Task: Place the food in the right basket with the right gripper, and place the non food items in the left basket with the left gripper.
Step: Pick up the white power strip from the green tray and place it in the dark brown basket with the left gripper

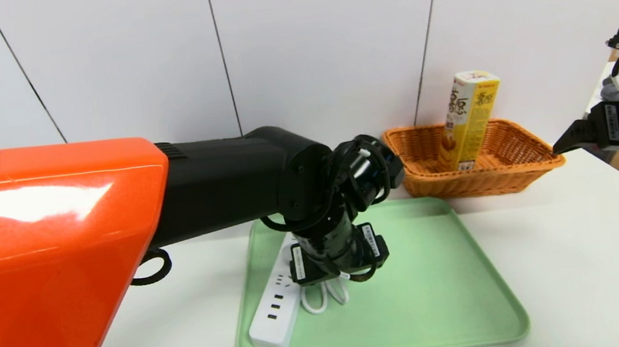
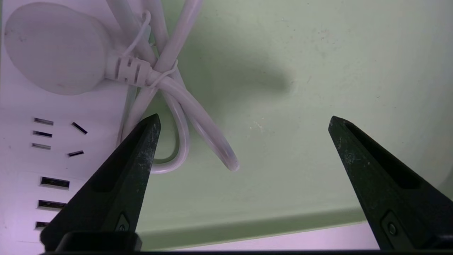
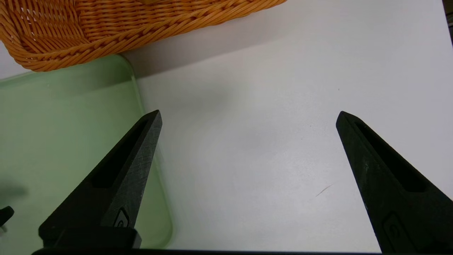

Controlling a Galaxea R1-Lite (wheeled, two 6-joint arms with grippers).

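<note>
A white power strip point(image 1: 273, 310) with its tied cord point(image 1: 322, 297) lies on the left side of the green tray point(image 1: 443, 297). My left gripper point(image 1: 338, 274) hangs open just above the cord; in the left wrist view the cord loop point(image 2: 184, 117) sits beside one fingertip point(image 2: 150, 131), and the strip point(image 2: 53, 134) lies to the side. A yellow snack box point(image 1: 469, 121) stands upright in the right wicker basket point(image 1: 521, 165). My right gripper point(image 3: 247, 118) is open and empty over bare table, at the head view's right edge point(image 1: 562, 146). The left basket is hidden.
My orange and black left arm point(image 1: 119, 228) fills the left of the head view and hides the table behind it. The white table point(image 1: 583, 259) extends right of the tray. In the right wrist view, the basket point(image 3: 106, 28) and a tray corner point(image 3: 70, 141) show.
</note>
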